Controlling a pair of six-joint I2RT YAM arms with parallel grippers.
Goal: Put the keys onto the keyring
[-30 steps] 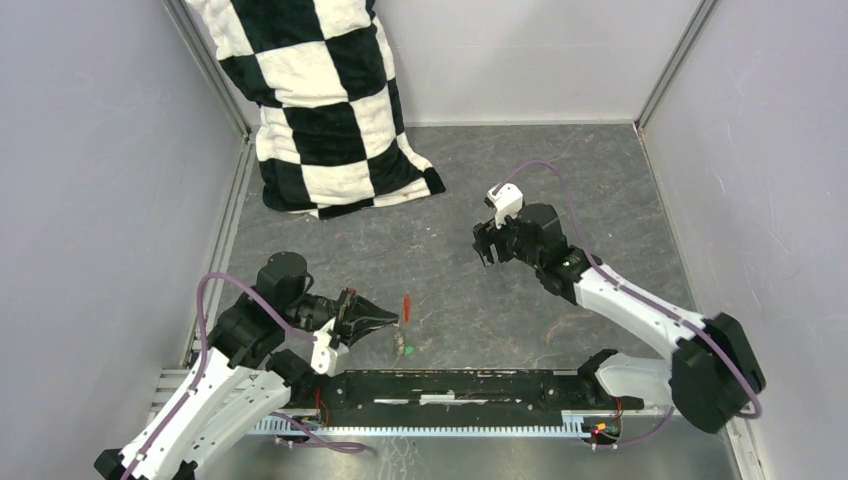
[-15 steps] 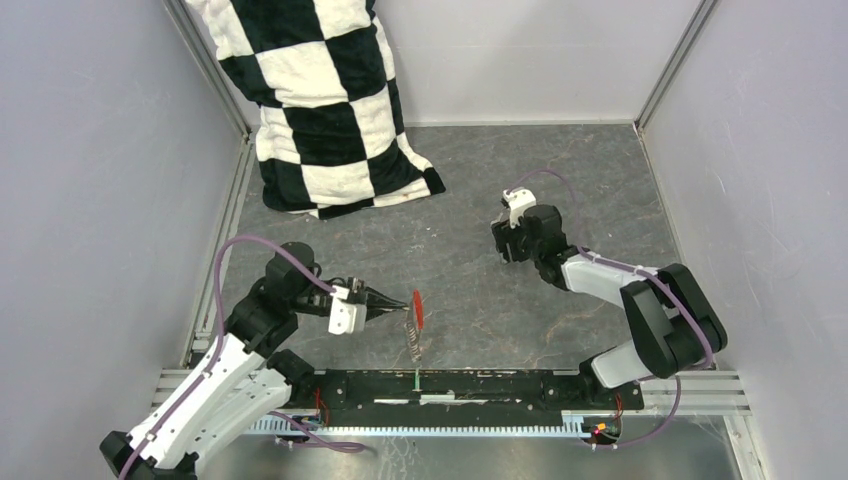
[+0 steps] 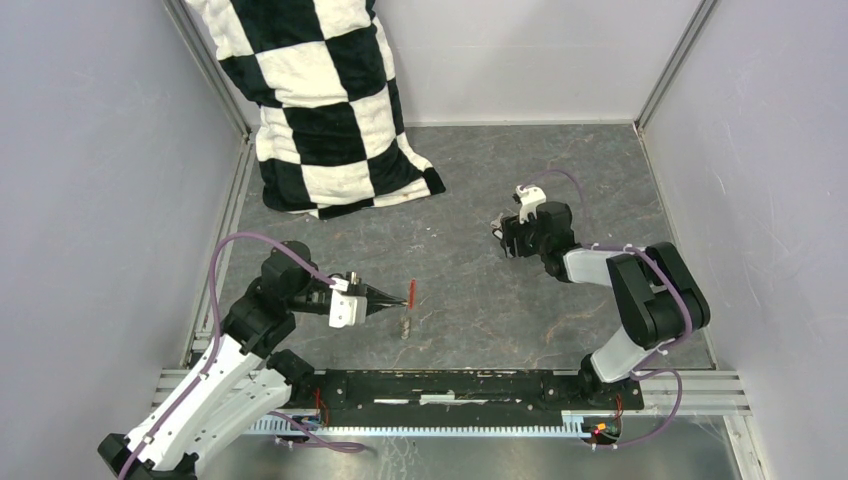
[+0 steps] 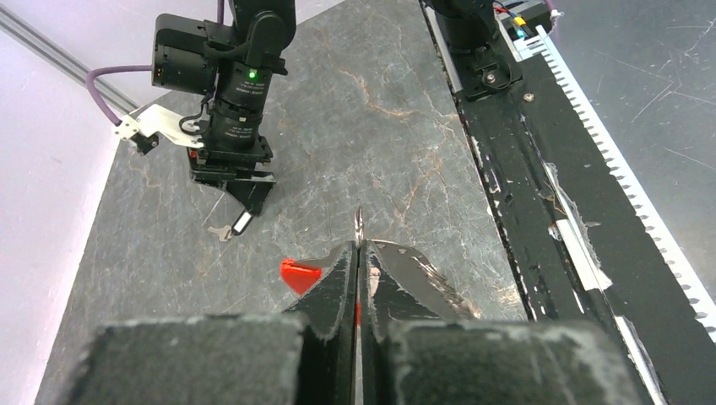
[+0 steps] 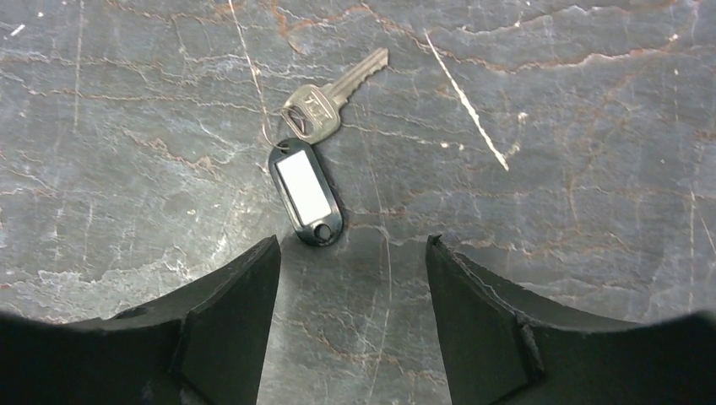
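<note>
Red plastic marks the keyring (image 4: 300, 274), pinched by its thin wire between our fully closed left fingers (image 4: 338, 287). Our right fingers (image 5: 228, 321) stand wide open, empty, over the black-tagged key (image 5: 306, 198) on the worktop (image 5: 549, 169). We fear so narrow a pinch may let the ring twist during threading.

Black-and-white checkered cloth (image 3: 320, 100) upper left, hanging onto grey marbled tabletop (image 3: 560, 170). Black rail (image 3: 450, 385) with toothed strip along bottom edge.
</note>
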